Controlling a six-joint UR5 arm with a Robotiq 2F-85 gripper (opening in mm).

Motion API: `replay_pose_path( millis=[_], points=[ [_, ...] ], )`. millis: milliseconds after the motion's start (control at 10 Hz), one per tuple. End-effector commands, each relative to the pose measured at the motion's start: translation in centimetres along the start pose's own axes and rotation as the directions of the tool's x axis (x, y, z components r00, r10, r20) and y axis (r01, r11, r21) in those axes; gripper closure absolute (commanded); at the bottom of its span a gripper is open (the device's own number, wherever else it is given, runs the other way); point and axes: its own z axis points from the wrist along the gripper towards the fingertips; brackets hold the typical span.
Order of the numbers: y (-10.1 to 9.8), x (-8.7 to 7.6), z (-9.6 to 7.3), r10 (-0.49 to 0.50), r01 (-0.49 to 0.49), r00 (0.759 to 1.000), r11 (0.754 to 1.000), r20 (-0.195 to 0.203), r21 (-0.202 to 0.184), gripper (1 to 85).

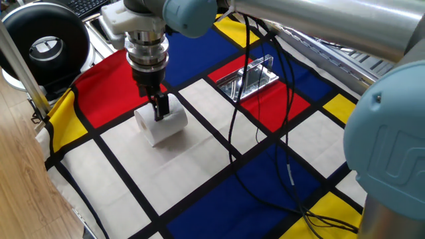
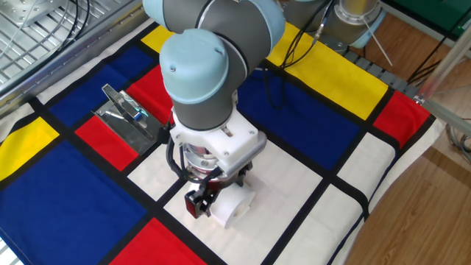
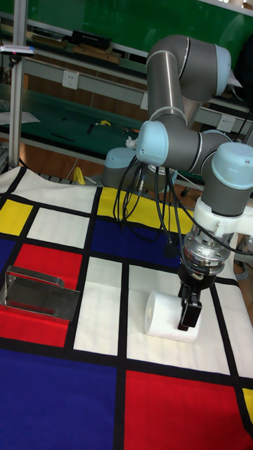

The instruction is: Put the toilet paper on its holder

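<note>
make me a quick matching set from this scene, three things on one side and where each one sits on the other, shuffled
Things:
1. toilet paper
2. holder
3. hand

Places:
A. partly on a red patch of the cloth
B. right over the roll, fingers down around it
C. lying on its side on a white patch

Pairs: 1-C, 2-A, 3-B

Pincer (image 3: 188, 314) tips perhaps hidden behind roll (image 3: 166, 316)

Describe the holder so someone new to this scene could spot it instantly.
On the checked tablecloth, look away from the toilet paper under the end effector. The holder straddles a red and a blue square: the only shiny chrome piece, a mirror-like plate with a thin bar.
</note>
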Motion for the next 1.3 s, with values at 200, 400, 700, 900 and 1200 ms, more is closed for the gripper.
replay_pose_path(
  millis=[200,400,700,900,1200],
  points=[
    [1.2,-0.1,-1.2,0.027,-0.026,1.0,0.999,0.009,-0.022,0.7],
    [1.4,0.6,-1.9,0.024,-0.024,1.0,1.0,-0.002,-0.021,0.7],
    [0.6,0.9,-1.0,-0.001,0.001,1.0,1.0,0.004,-0.015,1.3],
    [0.4,0.5,-0.7,-0.004,0.004,1.0,1.0,0.009,-0.011,1.0],
    [0.3,0.9,-0.2,-0.006,0.006,1.0,1.0,0.001,-0.002,0.7]
  ],
)
